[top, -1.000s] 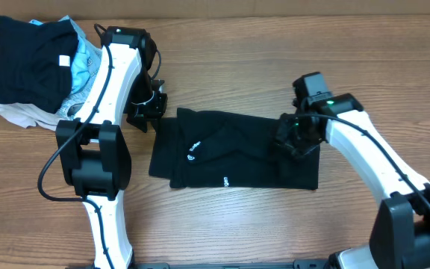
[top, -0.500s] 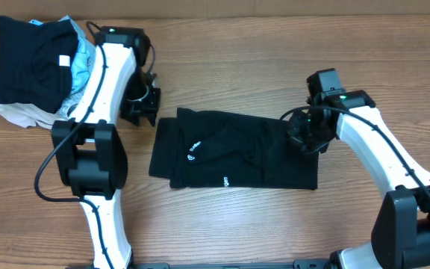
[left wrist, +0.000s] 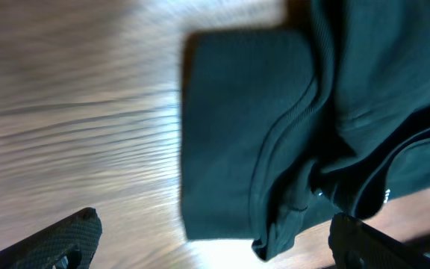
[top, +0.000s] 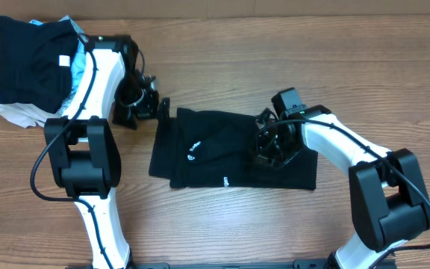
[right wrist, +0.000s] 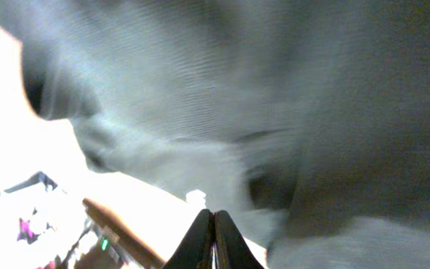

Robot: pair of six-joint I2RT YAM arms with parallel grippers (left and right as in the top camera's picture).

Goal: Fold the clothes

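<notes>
A black T-shirt (top: 230,149) with a small white logo lies folded into a long rectangle at the table's middle. My left gripper (top: 149,101) hangs open just off the shirt's upper left corner. In the left wrist view that folded corner (left wrist: 237,134) lies ahead between the wide-spread fingertips (left wrist: 69,235), and my left gripper (left wrist: 215,250) holds nothing. My right gripper (top: 266,148) sits over the right half of the shirt. Its jaws are pressed together in the right wrist view (right wrist: 213,239), with blurred dark cloth (right wrist: 334,112) close ahead and none seen between them.
A pile of other clothes sits at the far left corner: a black piece (top: 28,63), a light-blue one (top: 84,63) and a beige one (top: 13,113) underneath. Bare wooden table (top: 230,224) runs along the front.
My left gripper opened wide and shifted slightly by the shirt's corner. The right arm swung left onto the shirt's right half and its jaws shut.
</notes>
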